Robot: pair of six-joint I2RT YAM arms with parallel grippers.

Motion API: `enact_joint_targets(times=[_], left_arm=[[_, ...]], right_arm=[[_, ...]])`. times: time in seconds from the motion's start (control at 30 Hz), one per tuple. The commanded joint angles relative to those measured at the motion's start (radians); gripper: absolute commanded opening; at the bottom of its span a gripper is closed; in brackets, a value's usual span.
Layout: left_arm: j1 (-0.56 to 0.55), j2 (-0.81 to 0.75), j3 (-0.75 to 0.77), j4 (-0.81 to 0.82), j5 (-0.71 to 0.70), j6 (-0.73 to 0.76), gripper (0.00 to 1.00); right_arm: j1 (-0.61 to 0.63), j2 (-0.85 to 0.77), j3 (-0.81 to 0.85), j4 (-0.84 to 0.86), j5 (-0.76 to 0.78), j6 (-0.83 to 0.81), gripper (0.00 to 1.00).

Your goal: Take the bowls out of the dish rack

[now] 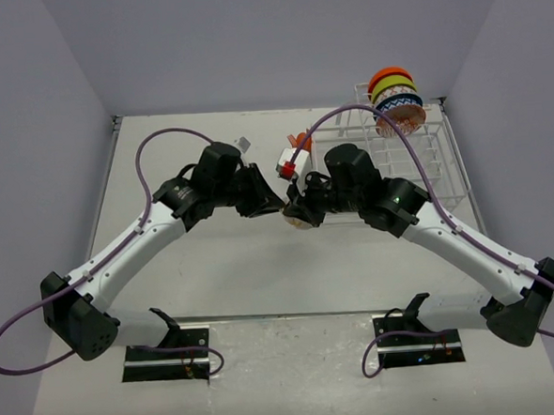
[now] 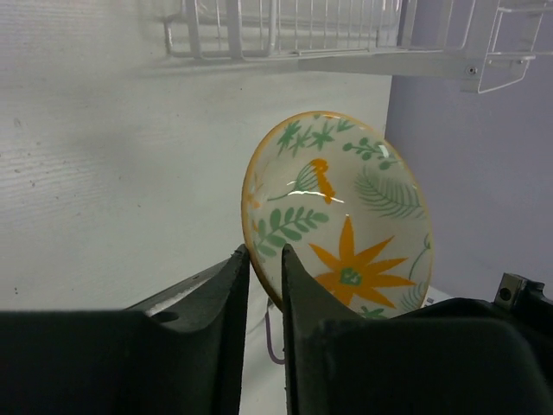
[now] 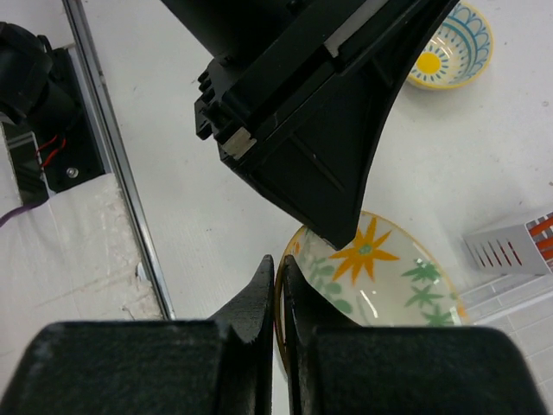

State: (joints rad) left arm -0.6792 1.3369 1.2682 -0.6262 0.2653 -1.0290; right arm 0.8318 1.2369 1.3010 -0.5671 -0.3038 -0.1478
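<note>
A pale yellow-rimmed bowl [image 1: 299, 221] with orange flowers and green leaves hangs on edge above the table centre, between both arms. My left gripper [image 2: 266, 252] is closing on its rim, one finger on each side of the wall [image 2: 346, 216]. My right gripper [image 3: 278, 264] is shut tightly on another part of the rim [image 3: 389, 277]. The left gripper's finger [image 3: 333, 173] reaches into the bowl from above in the right wrist view. The white wire dish rack [image 1: 425, 165] stands at the back right, with several stacked bowls [image 1: 394, 95] upright at its far end.
A blue-patterned bowl with a yellow centre [image 3: 449, 43] sits upright on the table. A white slotted holder with orange parts [image 1: 293, 158] stands by the rack's left end, just behind the grippers. The rack's low tray [image 2: 285, 39] lies just beyond the held bowl.
</note>
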Motion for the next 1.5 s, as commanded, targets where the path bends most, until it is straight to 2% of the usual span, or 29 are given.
enact_joint_targets(times=[0.0, 0.07, 0.23, 0.4, 0.53, 0.67, 0.8, 0.87, 1.13, 1.2, 1.3, 1.33, 1.37, 1.47], left_arm=[[-0.023, 0.002, 0.031, 0.020, 0.113, 0.029, 0.17], [-0.023, 0.004, 0.023, 0.034, 0.138, 0.029, 0.08], [-0.022, 0.007, 0.013, 0.049, 0.163, 0.037, 0.01], [-0.023, -0.007, -0.010, 0.066, 0.152, 0.037, 0.00], [-0.022, -0.035, -0.093, 0.109, 0.114, 0.038, 0.00], [0.006, -0.089, -0.139, 0.082, -0.024, 0.089, 0.00], [0.171, -0.149, -0.208, 0.091, -0.055, 0.165, 0.00], [0.213, -0.195, -0.228, 0.088, -0.151, 0.239, 0.00], [0.216, -0.422, -0.239, 0.037, -0.510, 0.375, 0.00], [0.216, -0.461, -0.234, 0.022, -0.558, 0.398, 0.00], [0.216, -0.518, -0.225, -0.010, -0.601, 0.455, 0.00], [0.216, -0.547, -0.225, -0.015, -0.609, 0.487, 0.00], [0.216, -0.558, -0.225, -0.021, -0.610, 0.504, 0.00], [0.216, -0.597, -0.219, -0.046, -0.633, 0.567, 0.00]], right_arm=[[0.018, 0.013, 0.043, 0.095, 0.011, -0.024, 0.00], [0.029, 0.019, 0.043, 0.092, 0.028, -0.026, 0.00], [0.035, 0.029, 0.046, 0.093, 0.054, -0.030, 0.00], [0.035, 0.030, 0.034, 0.104, 0.068, -0.030, 0.00], [0.035, 0.018, 0.008, 0.124, 0.091, -0.021, 0.00], [0.035, -0.040, -0.043, 0.165, 0.156, 0.028, 0.00], [0.033, -0.111, -0.126, 0.208, 0.186, 0.086, 0.00], [0.033, -0.160, -0.184, 0.233, 0.193, 0.123, 0.00], [0.033, -0.217, -0.347, 0.256, 0.245, 0.348, 0.02], [0.033, -0.218, -0.379, 0.256, 0.250, 0.379, 0.19], [0.033, -0.231, -0.413, 0.272, 0.226, 0.442, 0.28], [0.033, -0.237, -0.423, 0.277, 0.210, 0.453, 0.49], [0.033, -0.240, -0.439, 0.283, 0.207, 0.468, 0.60], [0.033, -0.238, -0.457, 0.282, 0.201, 0.519, 0.69]])
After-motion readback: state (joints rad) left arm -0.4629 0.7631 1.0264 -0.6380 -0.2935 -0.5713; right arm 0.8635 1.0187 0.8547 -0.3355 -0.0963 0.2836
